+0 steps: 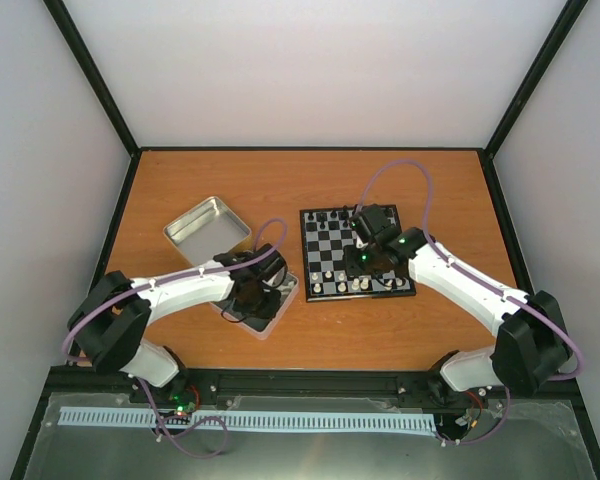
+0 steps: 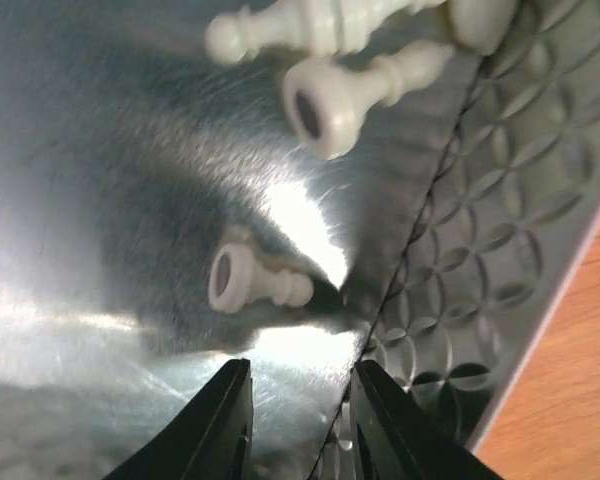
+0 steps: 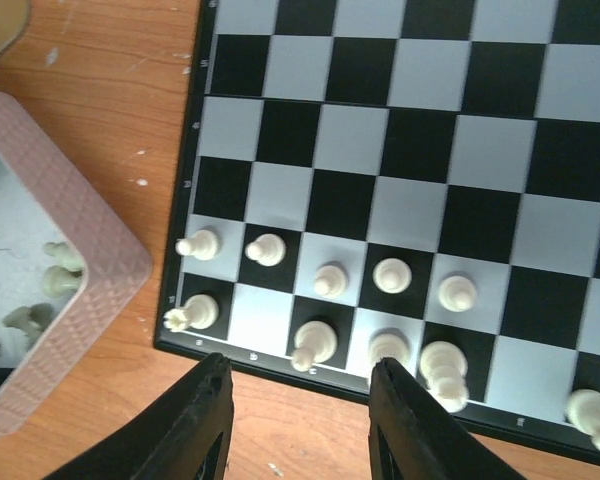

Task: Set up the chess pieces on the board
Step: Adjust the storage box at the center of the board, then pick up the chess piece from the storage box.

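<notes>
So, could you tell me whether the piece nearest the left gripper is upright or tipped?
Tipped: the piece lies on its side in the pink-rimmed bin, base facing the camera.

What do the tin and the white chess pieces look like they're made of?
The tin: likely bare brushed metal, given glare and fine scratch lines. The white chess pieces: probably moulded plastic, matte cream, with smooth shapes and recessed bases.
</notes>
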